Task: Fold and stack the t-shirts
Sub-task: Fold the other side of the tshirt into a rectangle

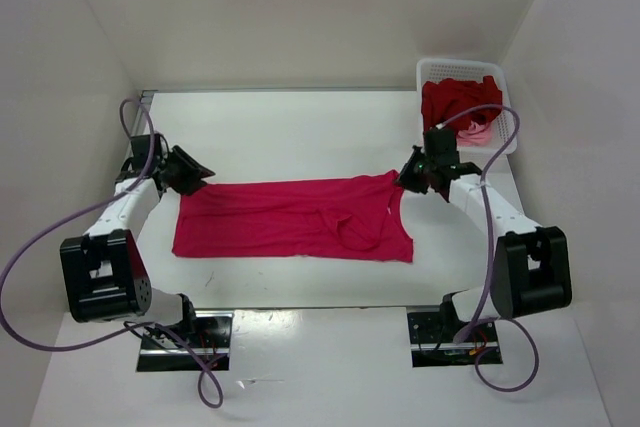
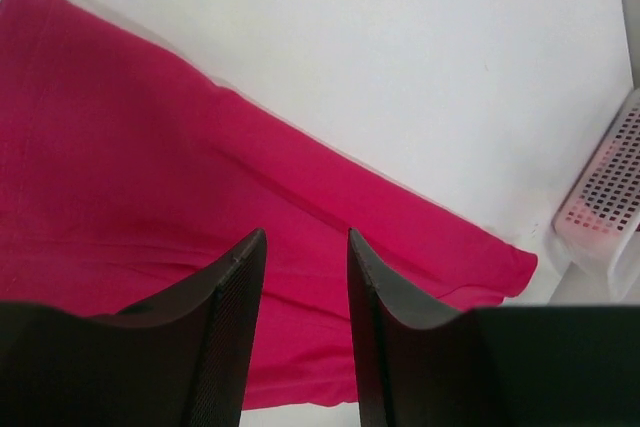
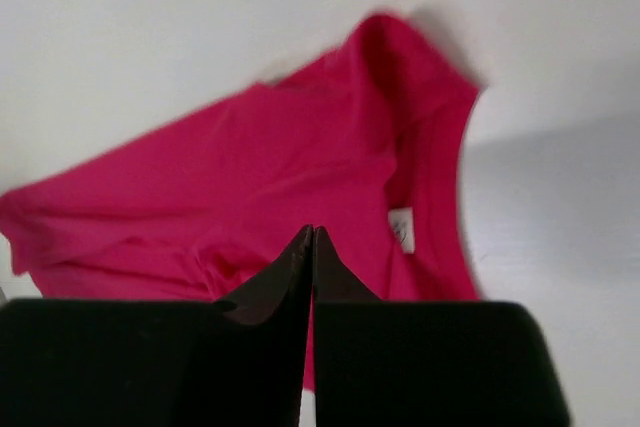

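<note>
Left arm, near-left of the table (image 1: 300,127): purple cable (image 1: 25,267) loops out from its base. Wrist reaches to the far-left corner of the spread shirt.

Left gripper (image 2: 306,237): fingers (image 2: 235,297) stand apart with a clear gap and nothing between them. Magenta cloth shows below and beyond the gap. The claw is open and holds nothing.

Magenta-red t-shirt (image 1: 290,217): lies flat at mid-table, long axis running left to right. Straight hem edge at the left end, neck opening at the right end. A loose ridge of cloth sits right of centre, near the front edge. In the right wrist view a small white label (image 3: 402,230) shows inside the neckline.

Right gripper (image 3: 312,237): at the shirt's far-right corner, by the shoulder. Fingers are pressed together, tips meeting in a thin line. It is closed. Cannot tell whether any cloth is pinched between the tips; the shirt is seen just beyond them.

Right arm: a second purple cable (image 1: 487,247) arcs from wrist to base.

White mesh basket (image 1: 505,82): far-right corner of the table, a little apart from the spread shirt. Inside it, the dark crimson t-shirt (image 1: 455,102) is bunched up. The light pink t-shirt (image 1: 478,133) peeks out at its near side, mostly covered.
</note>
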